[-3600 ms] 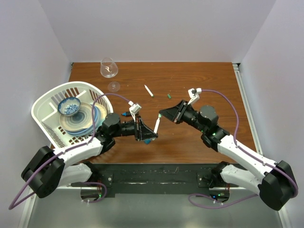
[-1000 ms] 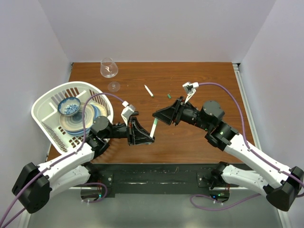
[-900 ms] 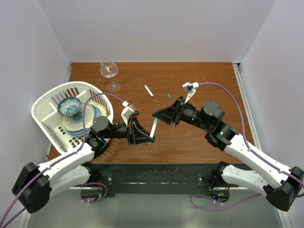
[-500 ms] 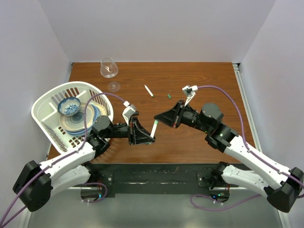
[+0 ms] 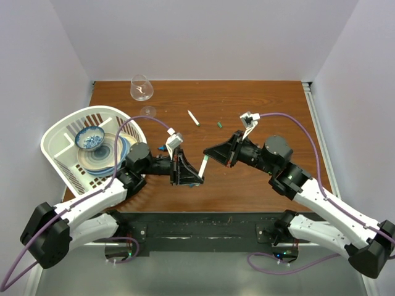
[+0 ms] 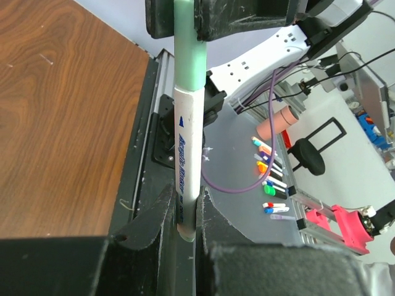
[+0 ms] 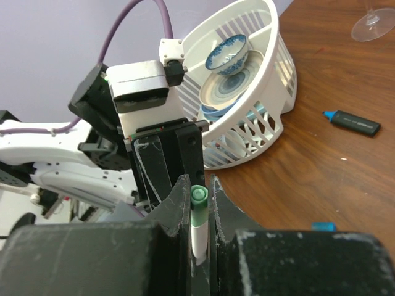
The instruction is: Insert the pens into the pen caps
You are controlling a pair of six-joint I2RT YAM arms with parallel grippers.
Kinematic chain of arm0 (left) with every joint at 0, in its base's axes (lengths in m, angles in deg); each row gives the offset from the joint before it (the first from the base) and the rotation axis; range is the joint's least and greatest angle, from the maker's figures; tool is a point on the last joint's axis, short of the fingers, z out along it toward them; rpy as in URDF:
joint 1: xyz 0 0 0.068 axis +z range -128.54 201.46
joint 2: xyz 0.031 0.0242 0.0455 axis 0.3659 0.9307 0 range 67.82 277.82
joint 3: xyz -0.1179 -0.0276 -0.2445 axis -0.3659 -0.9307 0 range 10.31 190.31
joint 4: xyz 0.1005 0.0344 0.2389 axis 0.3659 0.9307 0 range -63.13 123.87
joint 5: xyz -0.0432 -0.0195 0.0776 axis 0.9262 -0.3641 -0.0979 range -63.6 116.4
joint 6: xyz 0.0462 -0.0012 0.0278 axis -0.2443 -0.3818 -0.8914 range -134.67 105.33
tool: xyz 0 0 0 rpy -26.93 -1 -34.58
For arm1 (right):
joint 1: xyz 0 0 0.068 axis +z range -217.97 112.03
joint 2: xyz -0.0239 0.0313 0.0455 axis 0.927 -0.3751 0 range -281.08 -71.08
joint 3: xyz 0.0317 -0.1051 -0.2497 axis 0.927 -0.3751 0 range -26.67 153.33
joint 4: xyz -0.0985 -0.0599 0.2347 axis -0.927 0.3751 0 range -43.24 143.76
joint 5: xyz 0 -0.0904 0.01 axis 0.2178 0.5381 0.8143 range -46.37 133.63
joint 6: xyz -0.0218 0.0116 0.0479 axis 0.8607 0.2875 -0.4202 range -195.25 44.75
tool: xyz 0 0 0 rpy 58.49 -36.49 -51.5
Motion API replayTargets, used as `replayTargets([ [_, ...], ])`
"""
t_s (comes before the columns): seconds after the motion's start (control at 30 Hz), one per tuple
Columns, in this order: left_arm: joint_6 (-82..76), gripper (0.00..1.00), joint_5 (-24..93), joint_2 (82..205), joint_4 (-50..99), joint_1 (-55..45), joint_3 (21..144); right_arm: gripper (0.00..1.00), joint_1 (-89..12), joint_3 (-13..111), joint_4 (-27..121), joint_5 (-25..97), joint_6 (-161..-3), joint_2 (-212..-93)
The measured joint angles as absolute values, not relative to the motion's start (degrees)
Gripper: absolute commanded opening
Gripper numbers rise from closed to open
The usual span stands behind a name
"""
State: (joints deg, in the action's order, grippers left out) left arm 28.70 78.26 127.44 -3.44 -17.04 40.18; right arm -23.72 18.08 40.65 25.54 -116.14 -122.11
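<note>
the top view shows two white pens. the held pen [image 5: 203, 166] hangs in the air just right of the white basket [image 5: 54, 137], bridging the left gripper [image 5: 197, 179] and the right gripper [image 5: 208, 153]. a loose pen [image 5: 194, 118] lies on the table, farther back, near a loose green cap [image 5: 219, 124].

only the left wrist view shows the blue print on the held pen; it also shows the green cap [image 6: 189, 49] seated on its far end. there the left gripper is pinched tight on the bare white end.

the right wrist view shows the right gripper clamped narrow on that green cap. it also shows a black marker [image 7: 352, 123] with a blue end just beside the basket, and one small blue cap [image 7: 322, 226] a little farther from it.

the held pen's long axis runs gripper to gripper, green end toward the table's far side and slightly away from the basket.

counted: two pens, two green caps, one blue cap, one marker. one bowl [image 5: 90, 137] sits on plates [image 5: 105, 158] in the basket, and one wine glass [image 5: 141, 88] lies behind it.
</note>
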Motion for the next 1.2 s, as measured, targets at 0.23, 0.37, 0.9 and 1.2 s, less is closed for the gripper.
replayTargets([
  [0.23,27.06,0.0,79.2,128.86,0.02,-16.25,41.34,0.0,-23.72,16.88,40.67,25.85,-113.58,-122.07],
  [0.37,26.6,0.0,80.38,130.65,0.65,-15.7,41.36,0.0,-23.89,13.32,36.61,26.03,-115.46,-121.91],
  [0.9,28.02,0.0,90.89,133.17,-4.97,-11.81,40.4,0.0,-20.68,9.58,27.3,26.7,-118.63,-123.86],
  [1.2,23.48,0.0,93.93,134.15,2.64,-10.31,41.86,0.0,-19.67,9.95,28.11,26.59,-115.63,-126.17],
])
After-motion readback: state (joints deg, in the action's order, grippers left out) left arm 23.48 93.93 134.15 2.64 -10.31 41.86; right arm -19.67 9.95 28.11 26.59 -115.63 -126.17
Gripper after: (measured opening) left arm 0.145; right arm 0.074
